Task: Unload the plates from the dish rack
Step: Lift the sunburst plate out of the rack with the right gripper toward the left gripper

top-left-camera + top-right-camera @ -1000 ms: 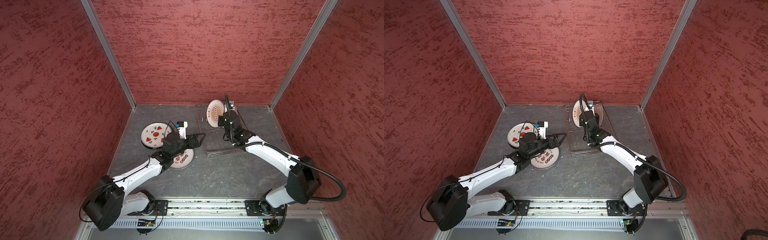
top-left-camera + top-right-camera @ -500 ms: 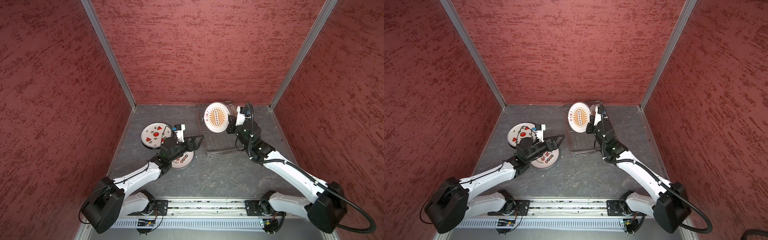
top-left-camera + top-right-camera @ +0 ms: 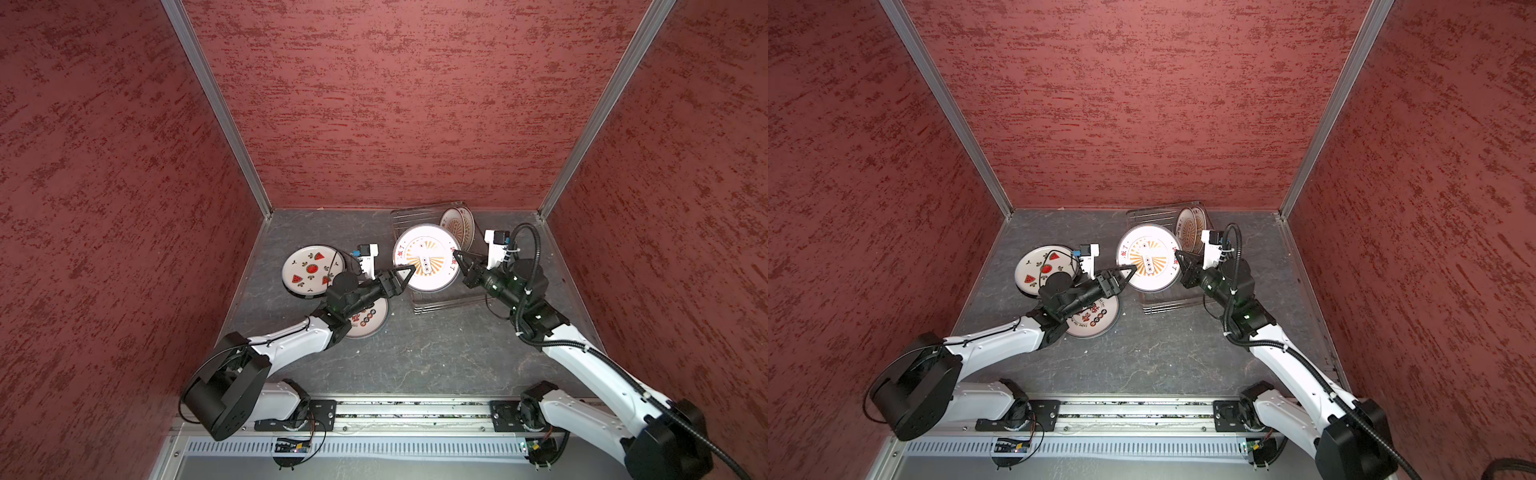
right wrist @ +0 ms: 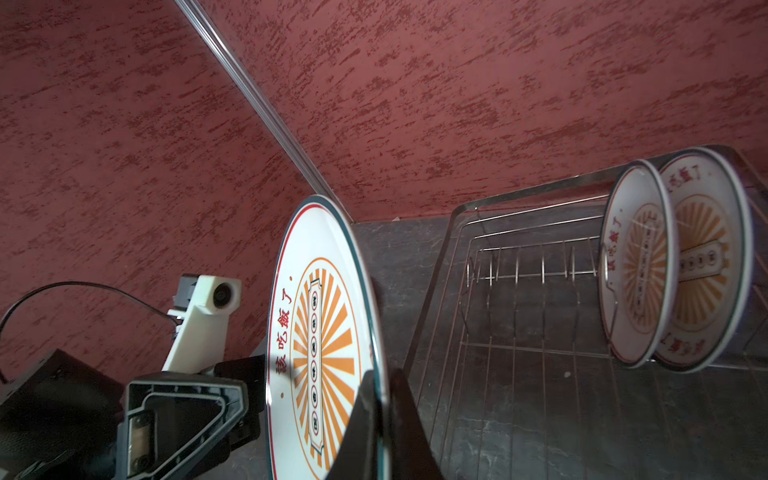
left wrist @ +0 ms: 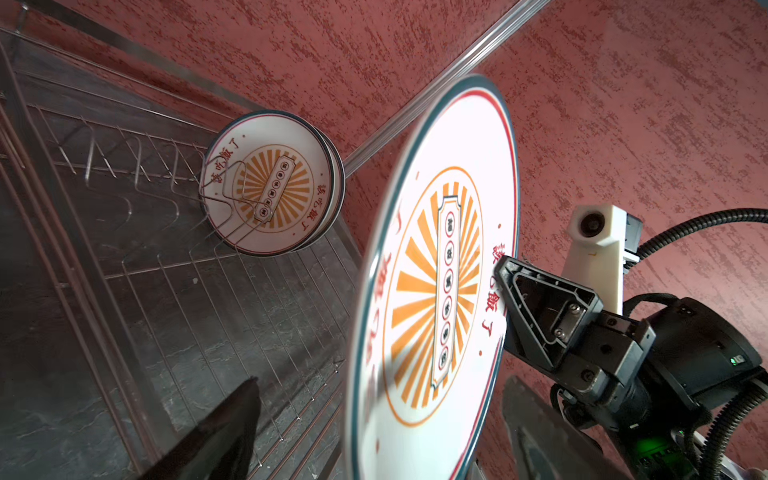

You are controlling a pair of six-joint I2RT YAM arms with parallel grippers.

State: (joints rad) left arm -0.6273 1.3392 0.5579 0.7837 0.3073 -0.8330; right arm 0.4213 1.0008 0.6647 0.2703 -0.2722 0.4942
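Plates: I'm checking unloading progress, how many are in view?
5. Two sunburst plates stand in the rack; the right end effector holds a third plate; the watermelon plate and red-character plate lie on the table. Others may be hidden beneath.

Soft light came from above; the held plate [image 3: 424, 251] glared white in a top view (print half washed out); wrist views blurred close up.

In both top views: right gripper [image 3: 457, 255] turned sunburst plate [image 3: 424, 257] from edge-on to face-up, brought it lower-left over dish rack [image 3: 449, 305] front; right elbow swung to lower-right corner. Plate's left rim arrived between left gripper [image 3: 409, 273] jaws.
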